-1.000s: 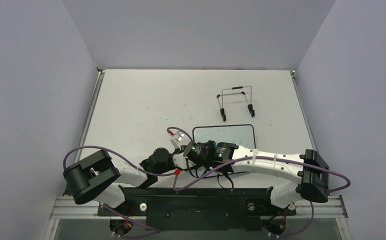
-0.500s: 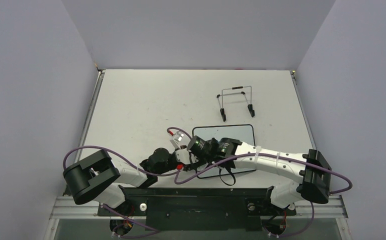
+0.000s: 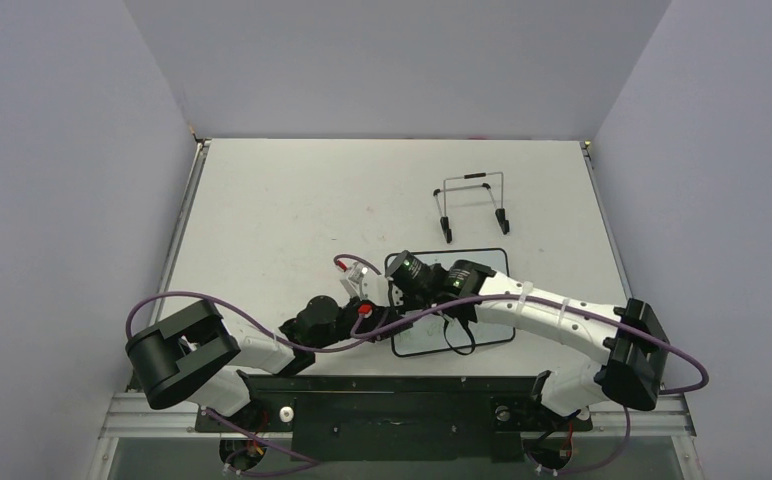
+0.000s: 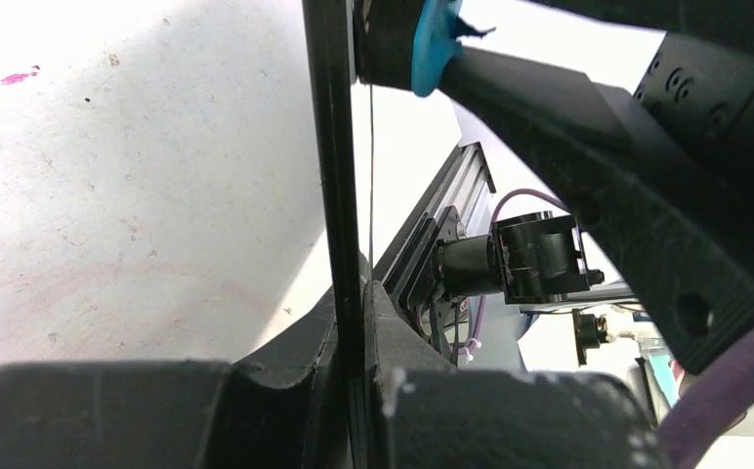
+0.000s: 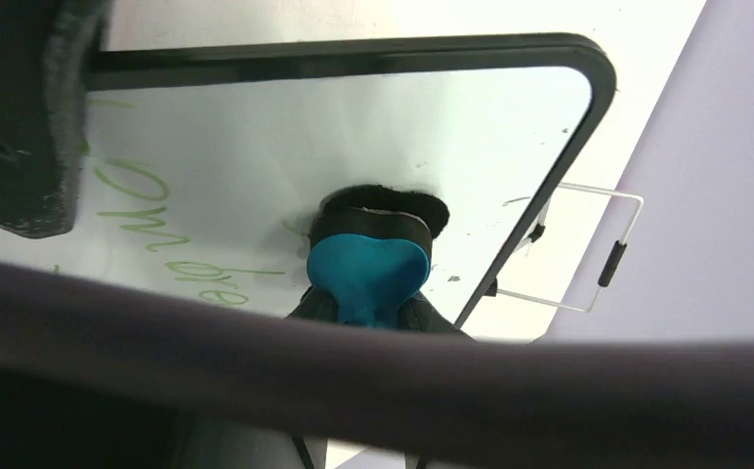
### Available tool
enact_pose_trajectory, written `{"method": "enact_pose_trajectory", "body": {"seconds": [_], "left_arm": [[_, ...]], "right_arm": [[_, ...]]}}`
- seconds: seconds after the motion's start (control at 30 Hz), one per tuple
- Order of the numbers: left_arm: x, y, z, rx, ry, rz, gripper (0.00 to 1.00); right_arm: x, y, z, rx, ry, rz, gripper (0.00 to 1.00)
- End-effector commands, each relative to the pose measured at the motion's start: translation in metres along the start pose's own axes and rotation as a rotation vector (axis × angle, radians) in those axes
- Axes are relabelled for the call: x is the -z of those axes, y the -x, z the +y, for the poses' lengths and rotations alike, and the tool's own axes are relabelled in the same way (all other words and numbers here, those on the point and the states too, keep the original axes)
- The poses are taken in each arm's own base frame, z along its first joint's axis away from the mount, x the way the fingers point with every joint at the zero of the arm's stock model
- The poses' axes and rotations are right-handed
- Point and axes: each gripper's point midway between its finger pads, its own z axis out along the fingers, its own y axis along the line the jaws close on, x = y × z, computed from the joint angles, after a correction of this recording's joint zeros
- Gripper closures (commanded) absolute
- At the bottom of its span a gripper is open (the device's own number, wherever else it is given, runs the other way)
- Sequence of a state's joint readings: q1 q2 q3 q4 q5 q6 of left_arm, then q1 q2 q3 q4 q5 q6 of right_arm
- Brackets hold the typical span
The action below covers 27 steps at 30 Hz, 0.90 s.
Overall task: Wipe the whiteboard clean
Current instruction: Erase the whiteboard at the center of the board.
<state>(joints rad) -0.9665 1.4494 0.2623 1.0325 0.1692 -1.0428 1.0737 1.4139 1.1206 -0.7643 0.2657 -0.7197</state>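
While the left hand [image 4: 356, 305] is closed tight on the whiteboard's [image 3: 492, 335] black frame, the right hand [image 5: 368, 309] is closed narrow on the eraser [image 5: 368, 266].

Count: one whiteboard, one eraser, one wire stand [image 3: 503, 221], two arms, two hands.

Whiteboard: near middle of the worktop [image 3: 292, 200], slightly right, close to the arm bases. Long side runs left to right. The right arm crosses over it. Whether the gripped edge is lifted off the worktop, cannot tell.

Left hand: at the board's left edge. Left wrist view shows the frame edge-on, pinched between both fingers.

Right hand: over the board's left part in the top view. The eraser's blue back faces the wrist camera and its black pad is pressed to the white face.

Writing [image 5: 139, 192]: green, faint, several loops and letters, on the board face to the left of the eraser in the right wrist view. Words not readable. A few small specks on the face to the eraser's right.

Stand: thin wire with two black feet, beyond the board's far right corner, near it but apart.

Worktop: white, scuffed, with one small pink mark [image 4: 20, 75] in the left wrist view.
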Motion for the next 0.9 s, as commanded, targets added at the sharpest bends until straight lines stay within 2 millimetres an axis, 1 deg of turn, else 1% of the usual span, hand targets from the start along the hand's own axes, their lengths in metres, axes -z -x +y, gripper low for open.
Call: {"method": "enact_pose_trajectory", "body": {"seconds": [0.0,0.1,0.2,0.27,0.33,0.4,0.47,0.57,0.6,0.67,0.73,0.8,0.87], "left_arm": [[0.003,0.026,-0.060,-0.071,-0.222,-0.088,1.00],[0.003,0.026,-0.060,-0.072,-0.221,-0.090,1.00],[0.004,0.026,-0.060,-0.074,-0.221,-0.091,1.00],[0.004,0.026,-0.060,-0.075,-0.220,-0.091,1.00],[0.004,0.027,-0.060,-0.077,-0.221,-0.092,1.00],[0.003,0.026,-0.061,-0.079,-0.223,-0.089,1.00],[0.003,0.026,-0.061,-0.080,-0.224,-0.087,1.00],[0.004,0.026,-0.062,-0.081,-0.228,-0.086,1.00],[0.004,0.026,-0.063,-0.081,-0.231,-0.086,1.00],[0.004,0.027,-0.064,-0.082,-0.232,-0.087,1.00],[0.004,0.027,-0.063,-0.082,-0.231,-0.087,1.00],[0.004,0.027,-0.063,-0.082,-0.232,-0.087,1.00],[0.005,0.026,-0.062,-0.083,-0.229,-0.088,1.00]], "right_arm": [[0.011,0.011,-0.017,-0.074,-0.044,-0.067,1.00],[0.009,0.014,0.003,-0.014,0.031,-0.088,1.00],[0.013,0.015,0.023,0.033,0.115,-0.121,1.00],[0.014,0.012,0.028,0.048,0.132,-0.126,1.00],[0.013,0.007,0.024,0.026,0.110,-0.111,1.00],[0.010,0.001,0.013,-0.023,0.065,-0.086,1.00],[0.008,-0.006,-0.003,-0.090,0.019,-0.066,1.00],[0.007,-0.005,-0.023,-0.156,-0.038,-0.059,1.00],[0.007,-0.005,-0.026,-0.173,-0.043,-0.058,1.00],[0.009,0.002,-0.033,-0.188,-0.047,-0.077,1.00],[0.007,0.009,-0.027,-0.179,-0.009,-0.097,1.00],[0.007,0.014,-0.015,-0.141,0.042,-0.115,1.00],[0.008,0.015,0.000,-0.086,0.092,-0.128,1.00]]}}
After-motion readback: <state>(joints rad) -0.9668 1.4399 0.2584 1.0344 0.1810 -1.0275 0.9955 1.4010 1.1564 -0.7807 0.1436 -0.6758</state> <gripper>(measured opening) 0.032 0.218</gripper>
